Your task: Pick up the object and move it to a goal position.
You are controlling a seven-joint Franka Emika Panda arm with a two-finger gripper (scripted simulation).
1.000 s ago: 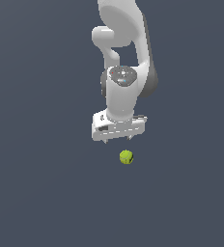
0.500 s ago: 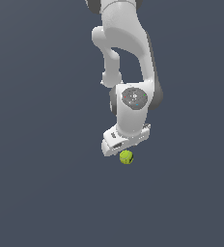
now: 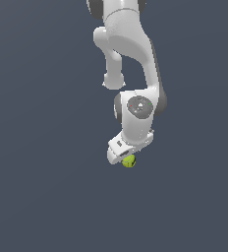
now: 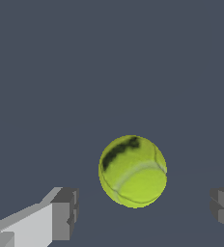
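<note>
The object is a small yellow-green ball point(image 3: 129, 161) with darker seam lines, lying on the dark grey floor. In the exterior view my white gripper point(image 3: 126, 156) is right over it and hides its upper part. In the wrist view the ball point(image 4: 133, 171) sits between my two fingertips point(image 4: 65, 213), nearer one than the other, with a clear gap on each side. The jaws stand wide open and touch nothing.
A plain dark grey surface point(image 3: 47, 187) lies all around. No other objects or edges show. The white arm point(image 3: 130, 59) rises above the gripper.
The arm has come down and turned. The gripper was above the ball and is still above it. The ball has not moved.
</note>
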